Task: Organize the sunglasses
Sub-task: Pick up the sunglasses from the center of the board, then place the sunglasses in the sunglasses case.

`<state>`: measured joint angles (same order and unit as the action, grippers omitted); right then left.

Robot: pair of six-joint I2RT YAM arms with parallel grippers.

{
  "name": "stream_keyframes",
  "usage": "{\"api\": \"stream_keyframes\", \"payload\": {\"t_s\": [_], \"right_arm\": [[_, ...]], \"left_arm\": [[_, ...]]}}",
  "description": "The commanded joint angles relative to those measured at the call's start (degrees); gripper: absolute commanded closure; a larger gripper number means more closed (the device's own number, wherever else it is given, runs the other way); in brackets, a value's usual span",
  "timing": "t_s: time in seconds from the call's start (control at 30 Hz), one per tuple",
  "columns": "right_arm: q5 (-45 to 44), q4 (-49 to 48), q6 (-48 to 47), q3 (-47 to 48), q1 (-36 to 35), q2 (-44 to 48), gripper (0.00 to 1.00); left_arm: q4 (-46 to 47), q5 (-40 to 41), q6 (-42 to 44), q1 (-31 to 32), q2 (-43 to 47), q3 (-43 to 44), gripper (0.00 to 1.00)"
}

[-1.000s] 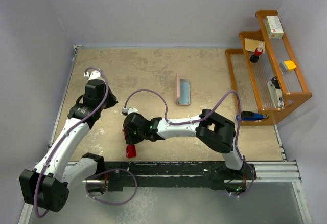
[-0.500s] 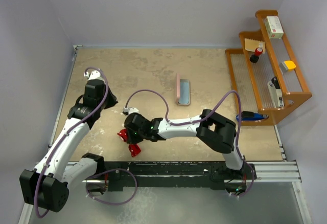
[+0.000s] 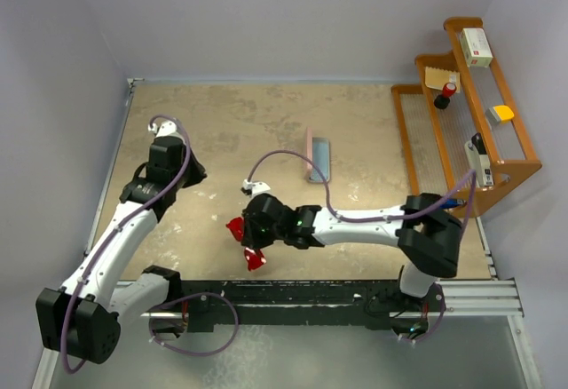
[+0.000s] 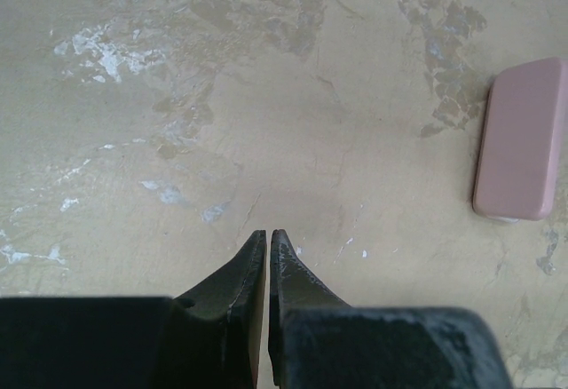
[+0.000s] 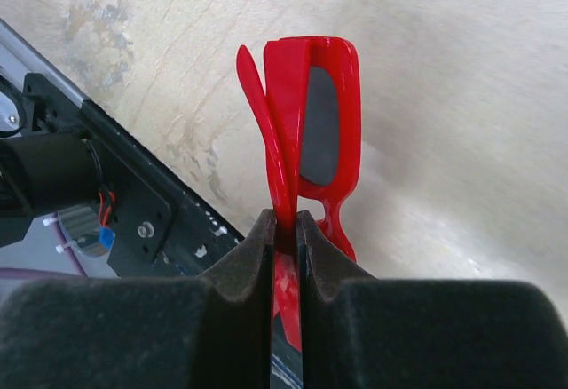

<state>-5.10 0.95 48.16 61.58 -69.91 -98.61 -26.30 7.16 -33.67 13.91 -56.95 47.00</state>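
The sunglasses [image 5: 312,123] are red and are pinched in the right tool [image 5: 284,222], whose two fingers are closed on a thin red part of the frame. In the right wrist view they are seen almost edge-on: one lens faces right and looks dark grey, a slim red arm curves up on the left, and the bottom of the frame is hidden behind the finger pads.

From above, the sunglasses [image 3: 236,227] show only as two red patches either side of the tool, near the front edge of the surface [image 3: 231,123] and just beyond the black rail [image 3: 293,293]. Whether they touch the surface or hang above it cannot be told.

The left tool [image 4: 268,234] sits well apart to the left, its fingers drawn together with a hairline gap and nothing between them, over bare mottled surface. A pink case [image 4: 521,151] lies to its right, cut off by the picture edge. In the overhead view a purple cable [image 3: 284,154] on the right arm loops past the case.

A wooden rack [image 3: 497,169] stands at the far right; the small things on it are too small to make out.
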Motion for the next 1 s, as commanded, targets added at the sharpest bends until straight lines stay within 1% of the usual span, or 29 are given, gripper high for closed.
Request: {"api": "stream_keyframes", "payload": {"t_s": [0.0, 0.13, 0.2, 0.33, 0.47, 0.63, 0.73, 0.97], "right_arm": [[-4.4, 1.4, 1.8, -4.6, 2.2, 7.5, 1.00], [-6.8, 3.7, 2.4, -9.2, 4.9, 14.4, 1.00], [-7.2, 4.5, 2.9, -12.9, 7.2, 17.7, 1.00], [-9.4, 7.1, 2.7, -16.8, 12.5, 23.9, 1.00], [-10.1, 9.0, 1.1, -18.9, 17.5, 27.9, 1.00], [-9.4, 10.0, -0.8, -19.2, 22.5, 28.5, 1.00], [-8.8, 9.8, -2.1, -19.0, 26.0, 27.9, 1.00], [-3.6, 7.2, -6.4, -18.1, 35.2, 25.1, 1.00]], "left_arm": [[4.4, -1.4, -1.3, -0.4, -1.1, 0.0, 0.98], [7.0, -3.1, -2.3, -0.4, -3.0, -0.3, 0.98], [8.2, -3.8, -2.9, -0.4, -4.0, -0.4, 0.98], [10.9, -5.4, -4.1, -0.1, -6.0, -0.3, 0.97], [11.9, -3.8, -4.2, 1.9, -8.5, 1.2, 0.98], [13.4, -1.3, -4.4, 6.3, -11.7, 3.3, 0.98], [14.3, -1.3, -4.7, 7.4, -13.3, 4.0, 0.98], [14.9, -1.4, -4.4, 8.0, -15.5, 5.6, 0.98]]}}
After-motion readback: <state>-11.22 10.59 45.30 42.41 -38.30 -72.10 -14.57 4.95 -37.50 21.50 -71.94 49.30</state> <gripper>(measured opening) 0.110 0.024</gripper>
